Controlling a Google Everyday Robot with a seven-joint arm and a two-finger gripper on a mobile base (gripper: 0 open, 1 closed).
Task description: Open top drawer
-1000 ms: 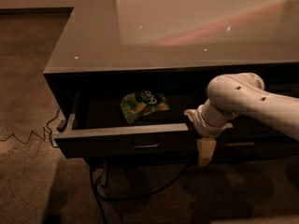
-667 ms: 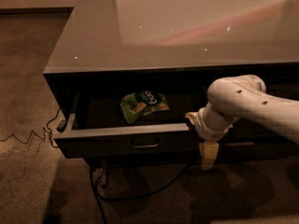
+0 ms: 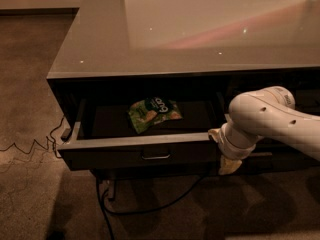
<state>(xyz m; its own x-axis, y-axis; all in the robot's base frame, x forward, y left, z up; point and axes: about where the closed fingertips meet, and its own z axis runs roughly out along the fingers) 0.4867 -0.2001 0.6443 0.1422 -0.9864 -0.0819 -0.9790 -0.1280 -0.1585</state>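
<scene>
The top drawer [image 3: 100, 154] stands pulled out from under the glossy counter, its dark front facing me with a small metal pull handle [image 3: 156, 156] at the centre. A green snack bag [image 3: 154, 113] lies on the drawer's floor. My gripper [image 3: 227, 160] hangs at the drawer front's right end, pointing down, below the white arm [image 3: 265, 119] that reaches in from the right. It is to the right of the handle and apart from it.
The counter top [image 3: 200, 29] overhangs the drawer. A second dark drawer front [image 3: 295, 154] sits behind the arm on the right. A black cable [image 3: 150, 209] runs over the carpet under the cabinet, and another wire [image 3: 30, 146] trails off to the left.
The gripper and arm have drifted slightly right and down along the drawer's right end. The drawer and the snack bag have not moved.
</scene>
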